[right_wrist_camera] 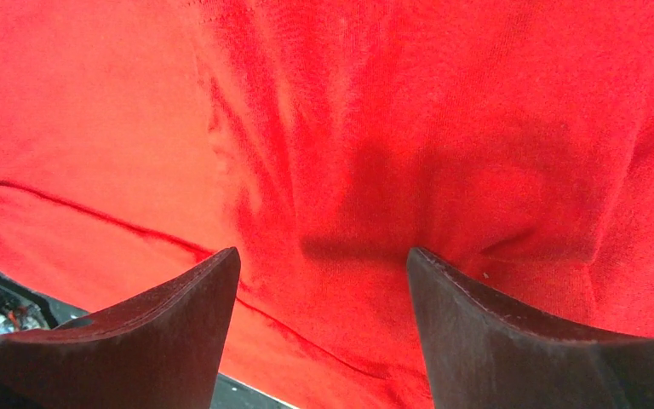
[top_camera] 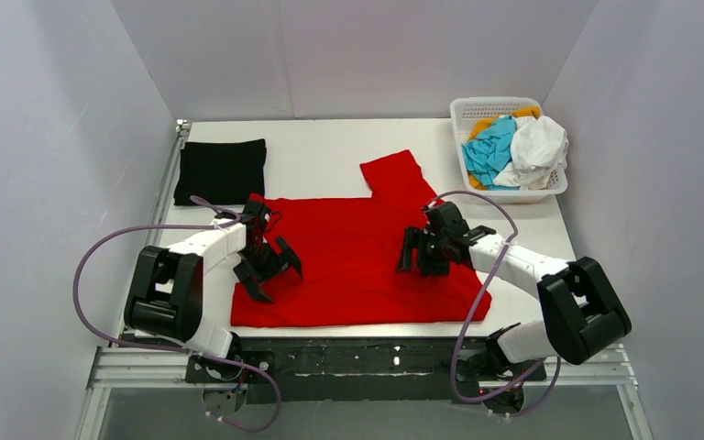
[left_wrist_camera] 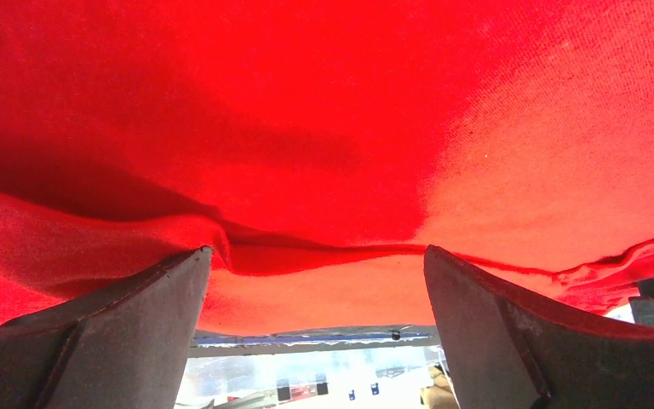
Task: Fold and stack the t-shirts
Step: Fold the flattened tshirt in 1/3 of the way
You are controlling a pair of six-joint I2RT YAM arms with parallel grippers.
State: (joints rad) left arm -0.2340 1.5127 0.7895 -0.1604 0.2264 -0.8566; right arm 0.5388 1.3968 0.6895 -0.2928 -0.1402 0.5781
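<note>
A large red t-shirt (top_camera: 353,261) lies spread on the white table, one sleeve (top_camera: 394,174) pointing to the back. My left gripper (top_camera: 273,271) is open over the shirt's left part, near its left edge. My right gripper (top_camera: 423,255) is open over the shirt's right part. In the left wrist view red cloth (left_wrist_camera: 324,153) fills the frame above the spread fingers (left_wrist_camera: 136,315). In the right wrist view the red cloth (right_wrist_camera: 349,145) lies under the open fingers (right_wrist_camera: 485,324). A black folded t-shirt (top_camera: 222,170) lies at the back left.
A white lattice basket (top_camera: 477,112) at the back right holds cyan (top_camera: 492,151), white (top_camera: 539,147) and orange cloth. Grey walls close in the table on three sides. The table's near edge and metal frame (top_camera: 357,353) run just below the shirt.
</note>
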